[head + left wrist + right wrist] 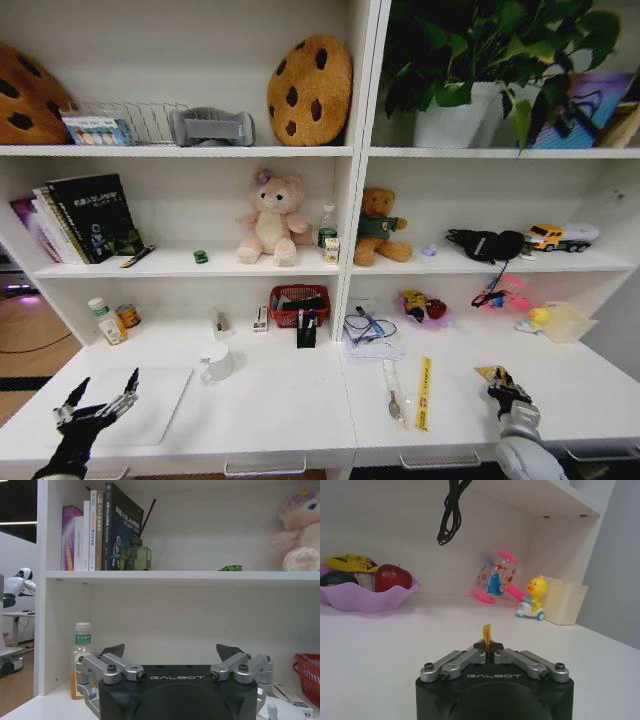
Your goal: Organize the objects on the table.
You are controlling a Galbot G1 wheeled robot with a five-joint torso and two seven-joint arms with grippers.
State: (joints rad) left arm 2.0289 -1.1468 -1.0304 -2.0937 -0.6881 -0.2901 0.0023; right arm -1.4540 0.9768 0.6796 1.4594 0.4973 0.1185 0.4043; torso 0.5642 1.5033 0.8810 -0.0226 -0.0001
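Both grippers sit low over the table (300,400). My right gripper (503,383), near the front edge on the right, has its fingers pinched on a yellow triangular piece (487,632); I see only its tip poking up. My left gripper (100,393) hovers spread wide and empty above the laptop (160,395), whose near corner it hides.

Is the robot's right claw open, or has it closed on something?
Closed. The right gripper has its fingers pinched together on a small yellow piece, low over the white desk; the head view shows the same.
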